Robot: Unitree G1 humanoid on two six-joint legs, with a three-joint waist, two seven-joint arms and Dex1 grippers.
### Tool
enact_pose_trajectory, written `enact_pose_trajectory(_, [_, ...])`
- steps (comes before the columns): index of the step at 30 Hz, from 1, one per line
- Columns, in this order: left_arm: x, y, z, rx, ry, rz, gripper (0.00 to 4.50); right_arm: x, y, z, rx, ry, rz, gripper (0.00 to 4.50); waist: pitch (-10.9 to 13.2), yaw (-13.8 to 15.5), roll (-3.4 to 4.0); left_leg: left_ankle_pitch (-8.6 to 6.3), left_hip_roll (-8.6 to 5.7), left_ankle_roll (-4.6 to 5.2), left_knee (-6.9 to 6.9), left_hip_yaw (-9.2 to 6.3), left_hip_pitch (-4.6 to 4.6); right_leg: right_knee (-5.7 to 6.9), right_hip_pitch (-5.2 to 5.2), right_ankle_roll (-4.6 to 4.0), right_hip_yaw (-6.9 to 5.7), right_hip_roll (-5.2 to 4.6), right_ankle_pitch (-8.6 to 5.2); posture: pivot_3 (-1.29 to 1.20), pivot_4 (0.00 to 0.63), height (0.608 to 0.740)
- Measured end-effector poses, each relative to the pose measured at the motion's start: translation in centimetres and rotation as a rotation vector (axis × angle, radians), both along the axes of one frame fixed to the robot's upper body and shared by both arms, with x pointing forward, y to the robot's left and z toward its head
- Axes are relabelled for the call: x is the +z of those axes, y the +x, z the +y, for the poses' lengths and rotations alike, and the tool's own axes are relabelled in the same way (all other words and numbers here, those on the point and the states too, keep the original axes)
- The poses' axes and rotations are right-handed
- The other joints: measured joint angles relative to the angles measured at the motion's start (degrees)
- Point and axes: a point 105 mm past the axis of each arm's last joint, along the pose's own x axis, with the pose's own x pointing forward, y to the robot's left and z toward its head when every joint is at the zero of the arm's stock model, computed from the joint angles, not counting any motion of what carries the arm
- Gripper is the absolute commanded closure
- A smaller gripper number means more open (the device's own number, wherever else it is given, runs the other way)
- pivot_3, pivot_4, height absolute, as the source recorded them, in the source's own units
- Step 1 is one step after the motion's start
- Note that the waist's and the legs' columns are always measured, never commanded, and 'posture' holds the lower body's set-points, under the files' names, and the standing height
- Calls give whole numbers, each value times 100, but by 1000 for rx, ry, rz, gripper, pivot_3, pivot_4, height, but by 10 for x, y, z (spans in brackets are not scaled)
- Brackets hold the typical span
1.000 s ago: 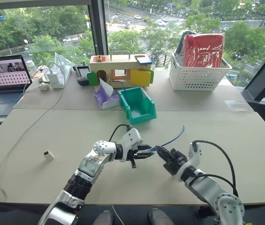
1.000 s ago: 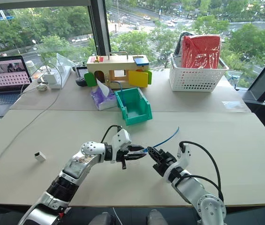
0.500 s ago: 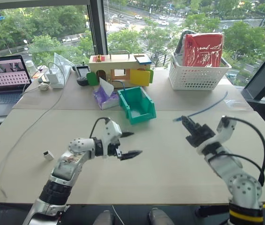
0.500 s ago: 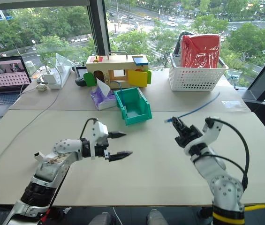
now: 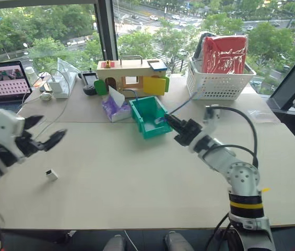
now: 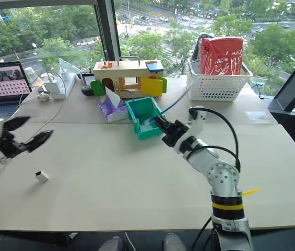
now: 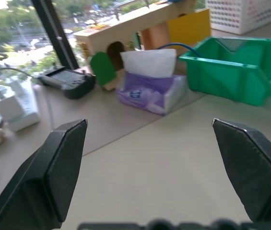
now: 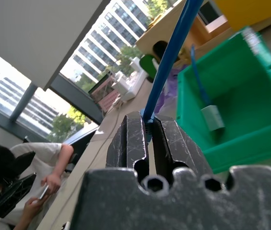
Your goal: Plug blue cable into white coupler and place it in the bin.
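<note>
The right gripper [image 6: 164, 127], jaws clamped on the thin light-blue network cable [image 8: 171, 53], has carried it to the teal plastic bin [image 5: 148, 116] (white block inside), while the left gripper [image 5: 42, 132] has withdrawn, fingers apart; release seemingly remains.

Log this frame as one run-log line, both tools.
right tool: shut on blue cable, beside bin | cable end: at right tool's fingertips | left tool: open, empty, far left | small white block: on table
</note>
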Motion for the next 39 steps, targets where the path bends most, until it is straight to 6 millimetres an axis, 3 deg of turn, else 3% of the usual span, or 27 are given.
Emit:
enact_pose_trajectory(6, [-16,-35,4,329,-217,-165,23,-8,3,18,79,-10,25,4500,0,57,-13,-1,0,-2,2,-3,-8,-23,6,-1,-22,-16,15,0,150,729])
enact_pose_trajectory(9, [-43,-58,-1,495,-266,-113,23,-7,2,25,103,-5,22,4500,-2,41,-17,-1,-1,-2,1,-4,-8,-18,4,-8,-34,-8,20,0,150,729])
enact_pose_trajectory(12, [-81,-84,-22,561,-279,21,23,-12,-3,34,141,-20,32,4500,-3,-28,-16,-8,1,-13,-1,2,-5,-24,4,-15,-36,-6,22,0,150,729])
enact_pose_trajectory(14, [-90,-90,-18,618,-268,46,23,-15,-6,40,166,-26,39,4500,-3,-25,-16,-6,12,-10,-1,-5,-2,-30,6,-23,-45,12,23,0,150,729])
enact_pose_trajectory(19, [-108,-74,-22,616,-310,78,23,-22,-10,39,158,-32,53,4500,-1,-65,-4,-4,9,-7,4,5,-2,-49,11,2,-40,10,11,0,150,729])
enact_pose_trajectory(28, [-134,-39,-11,640,-372,119,23,-20,-12,31,93,-55,34,4500,-1,-32,-4,-4,11,-7,3,-5,-6,-41,9,-20,-45,17,22,0,150,729])
enact_pose_trajectory(39, [-153,-9,-20,586,-386,161,23,-13,-20,16,49,-157,-53,4500,-2,-25,-5,-4,12,-7,3,-6,-5,-40,10,-20,-45,17,22,0,150,729])
